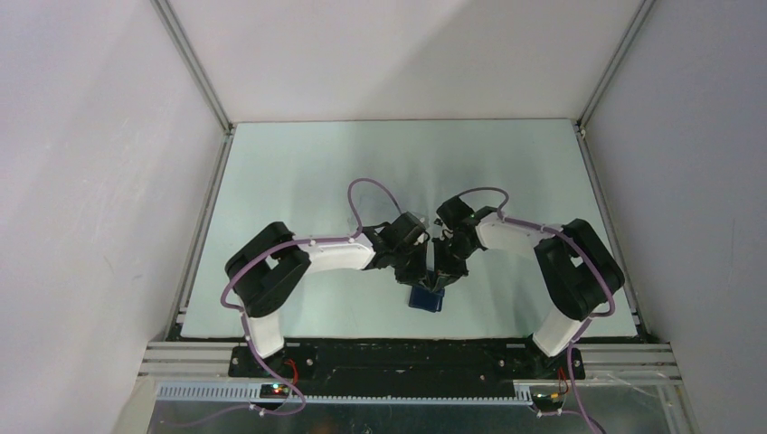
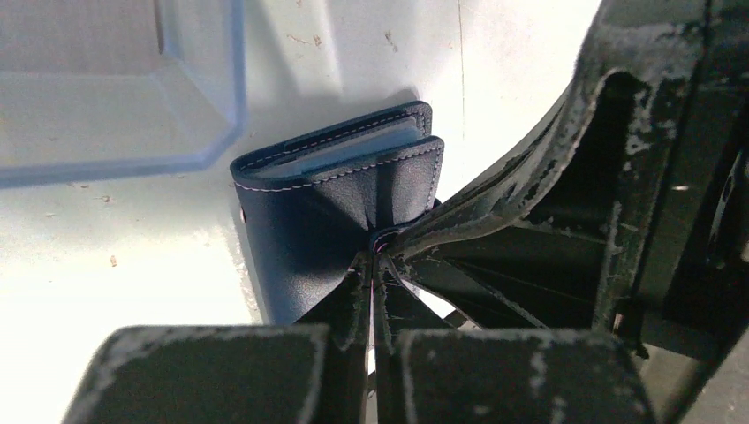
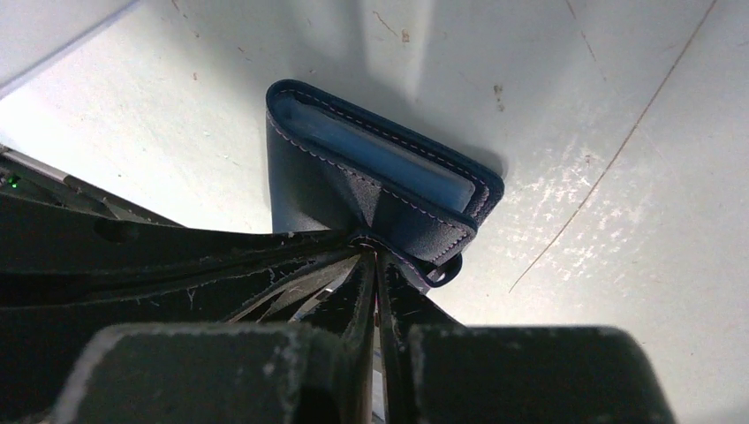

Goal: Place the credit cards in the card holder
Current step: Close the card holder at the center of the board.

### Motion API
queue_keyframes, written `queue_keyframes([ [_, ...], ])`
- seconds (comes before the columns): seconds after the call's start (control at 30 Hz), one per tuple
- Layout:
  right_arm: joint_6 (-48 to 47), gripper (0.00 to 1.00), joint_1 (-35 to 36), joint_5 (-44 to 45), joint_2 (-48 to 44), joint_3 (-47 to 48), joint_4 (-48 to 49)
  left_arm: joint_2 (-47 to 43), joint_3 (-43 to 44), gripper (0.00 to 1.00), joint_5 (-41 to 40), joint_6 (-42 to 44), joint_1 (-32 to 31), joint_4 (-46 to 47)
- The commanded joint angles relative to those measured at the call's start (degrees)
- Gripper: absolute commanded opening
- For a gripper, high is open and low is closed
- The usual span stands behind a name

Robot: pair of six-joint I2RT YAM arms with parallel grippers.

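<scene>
Now, left tool (image 2: 373,253) and right tool (image 3: 376,249) tight on the card holder (image 2: 296,231).

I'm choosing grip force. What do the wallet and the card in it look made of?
The wallet: navy leather or faux leather, matte, with pale stitching along its edges. The card inside: probably plastic, pale blue, smooth, slightly see-through.
</scene>
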Motion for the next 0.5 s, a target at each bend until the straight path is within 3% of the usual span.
queue_keyframes([
  [0.0, 1.4, 0.05, 5.4, 14.3, 9.7, -4.5, 2.2, 4.4, -0.9, 0.0, -2.5, -1.2, -1.4, -3.0],
  [0.17, 1.2, 0.03, 6.0, 14.9, 7.3, -4.6, 1.2, 5.2, -0.6, 0.0, -2.1, -1.4, -1.7, -2.9],
  [0.47, 0.1, 0.11, 2.5, 3.0, -5.5, -3.4, 4.6, 1.2, 1.9, 0.0, -2.8, -0.2, -1.0, -2.9],
])
